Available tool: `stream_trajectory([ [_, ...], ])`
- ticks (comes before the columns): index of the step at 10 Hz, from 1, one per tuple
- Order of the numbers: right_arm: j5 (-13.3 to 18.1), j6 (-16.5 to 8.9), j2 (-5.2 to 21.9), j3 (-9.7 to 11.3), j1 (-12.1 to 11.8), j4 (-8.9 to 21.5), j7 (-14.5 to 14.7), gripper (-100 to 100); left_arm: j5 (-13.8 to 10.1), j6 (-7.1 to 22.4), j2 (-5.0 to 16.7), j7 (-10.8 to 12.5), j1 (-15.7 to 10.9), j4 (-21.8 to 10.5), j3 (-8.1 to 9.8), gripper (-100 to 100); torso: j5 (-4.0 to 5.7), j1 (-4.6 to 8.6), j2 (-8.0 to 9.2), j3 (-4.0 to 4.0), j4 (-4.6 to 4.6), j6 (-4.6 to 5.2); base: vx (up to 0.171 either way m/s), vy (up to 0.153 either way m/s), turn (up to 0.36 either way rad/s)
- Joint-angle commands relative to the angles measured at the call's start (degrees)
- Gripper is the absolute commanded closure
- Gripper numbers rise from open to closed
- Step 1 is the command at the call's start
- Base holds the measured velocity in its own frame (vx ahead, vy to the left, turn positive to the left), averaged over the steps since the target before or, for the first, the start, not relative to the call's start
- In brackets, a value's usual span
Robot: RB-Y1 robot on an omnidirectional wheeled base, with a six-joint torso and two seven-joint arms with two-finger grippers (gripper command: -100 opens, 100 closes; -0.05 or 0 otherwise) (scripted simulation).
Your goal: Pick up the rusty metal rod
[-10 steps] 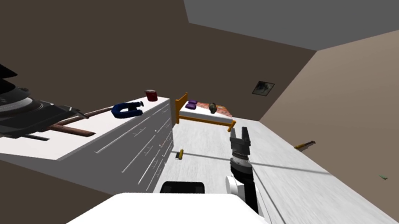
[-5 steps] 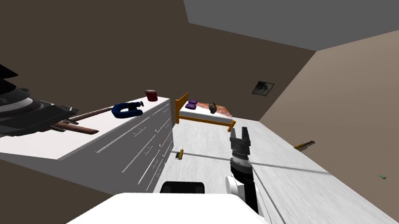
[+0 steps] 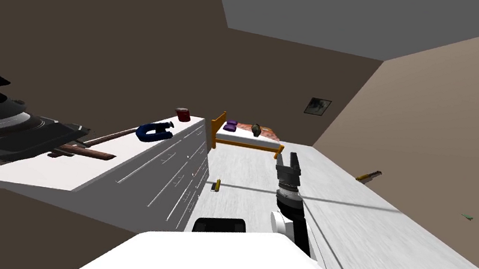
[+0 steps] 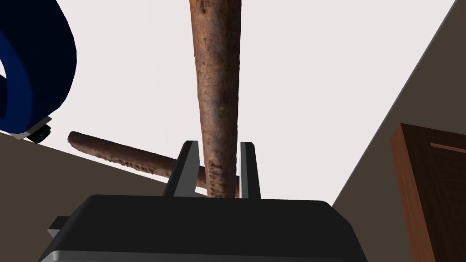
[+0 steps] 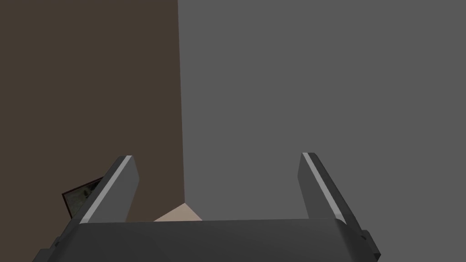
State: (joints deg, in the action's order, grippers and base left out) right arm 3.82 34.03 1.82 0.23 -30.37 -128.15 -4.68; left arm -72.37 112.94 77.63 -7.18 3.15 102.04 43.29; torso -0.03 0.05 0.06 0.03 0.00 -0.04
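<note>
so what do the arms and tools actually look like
Both tools match: a dark boxy body with two thin, light grey, blade-like fingers, seen on the left tool and the right tool. In the head view the right arm is dark, with a ribbed black wrist and a round white joint below it. The surfaces look plain.

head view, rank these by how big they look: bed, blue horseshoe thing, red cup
1. bed
2. blue horseshoe thing
3. red cup
The bed is farthest yet looks largest; the cup sits farther than the blue horseshoe thing, so nearness may widen that gap.
</note>
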Motion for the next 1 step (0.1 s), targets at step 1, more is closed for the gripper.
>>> stream_trajectory([
  [1,0.00,0.00,0.00,0.00,0.00,0.00,0.00,0,0.00,0.00,0.00,0.00,0.00,0.00,0.00,0,0.00,0.00,0.00,0.00,0.00,0.00,0.000,0.000,0.000],
])
